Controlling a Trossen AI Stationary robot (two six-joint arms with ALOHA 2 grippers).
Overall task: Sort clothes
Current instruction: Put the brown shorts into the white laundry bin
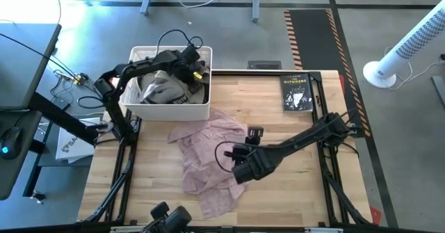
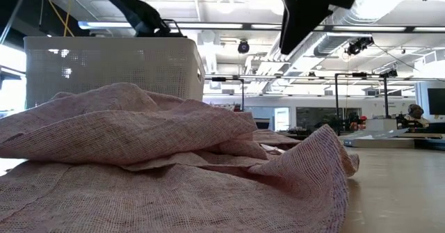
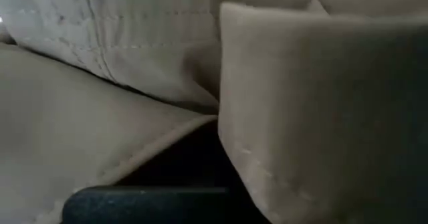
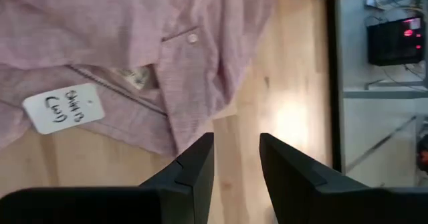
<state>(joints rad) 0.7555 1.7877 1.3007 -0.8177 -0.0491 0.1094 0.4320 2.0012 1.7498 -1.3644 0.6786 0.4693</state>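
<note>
In the upper left of the high view, the left gripper (image 1: pixel 186 67) is reaching into the white perforated plastic basket (image 1: pixel 137 54), pressing against the khaki fabric garment (image 3: pixel 100 117); I cannot tell whether its fingers are parted. At centre, the right gripper (image 4: pixel 235 158) is hovering with a narrow gap, empty, beside the crumpled pale pink woven shirt (image 1: pixel 208 149), which is lying on the light wooden table (image 1: pixel 292 191).

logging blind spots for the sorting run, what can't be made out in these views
- Left end effector: sunk in the white basket; its wrist view fills with khaki garment, grip unreadable.
- Basket contents: low view, wall hides them.
</note>
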